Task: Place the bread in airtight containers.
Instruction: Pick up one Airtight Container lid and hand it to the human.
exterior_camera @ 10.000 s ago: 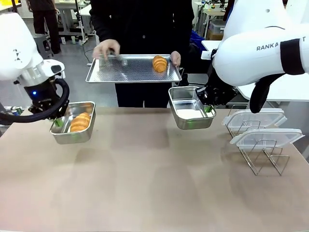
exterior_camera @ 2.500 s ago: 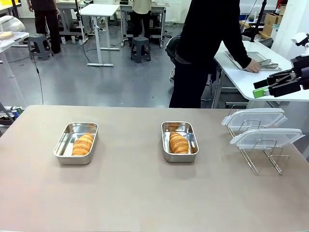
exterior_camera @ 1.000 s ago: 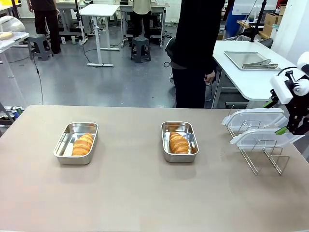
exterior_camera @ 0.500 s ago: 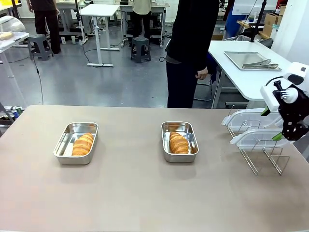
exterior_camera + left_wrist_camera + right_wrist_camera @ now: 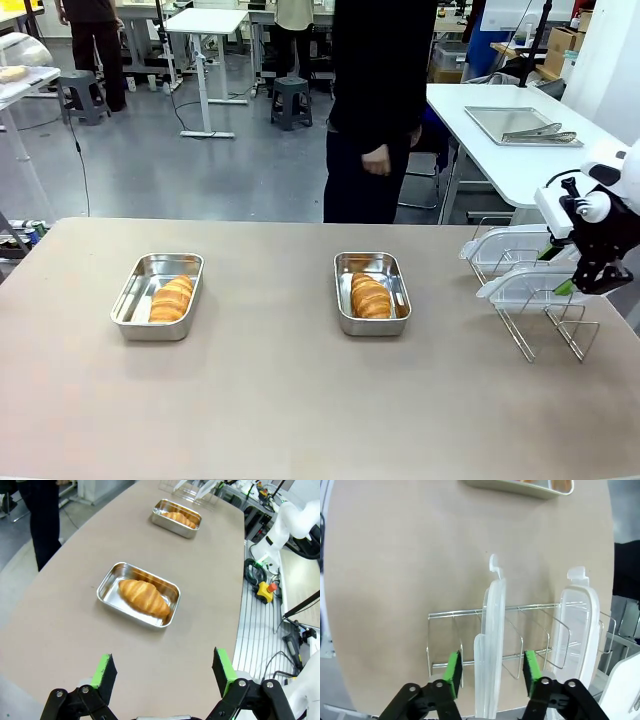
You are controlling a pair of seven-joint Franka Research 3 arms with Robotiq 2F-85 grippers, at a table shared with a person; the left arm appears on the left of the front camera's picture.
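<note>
Two croissants, each lying in its own open steel tin on the tan table (image 5: pixel 300 410): left croissant (image 5: pixel 170 298) in left tin (image 5: pixel 165 264), right croissant (image 5: pixel 371 296) in right tin (image 5: pixel 372 263) near table centre; the tins are well apart and neither has a lid on. Both clear lids stand on edge in a wire rack (image 5: pixel 548 332) at the table's right end: the near lid (image 5: pixel 528 286) toward the robot, the far lid (image 5: pixel 522 246) behind it. The right gripper (image 5: pixel 491 666) is down at the rack with its jaws wide, straddling the near lid; green pads (image 5: pixel 453 670) sit on either side with gaps visible, so it is not gripping. The left gripper (image 5: pixel 164 669) is up off the table with its jaws wide and nothing between them, looking down on the left tin and croissant, with the right tin farther along. A person in dark clothes stands at the far edge, with a hand (image 5: pixel 377 160) hanging at their side. Behind, a white side table carries a flat steel tray (image 5: pixel 498 116) with tongs (image 5: pixel 540 131) on it.
</note>
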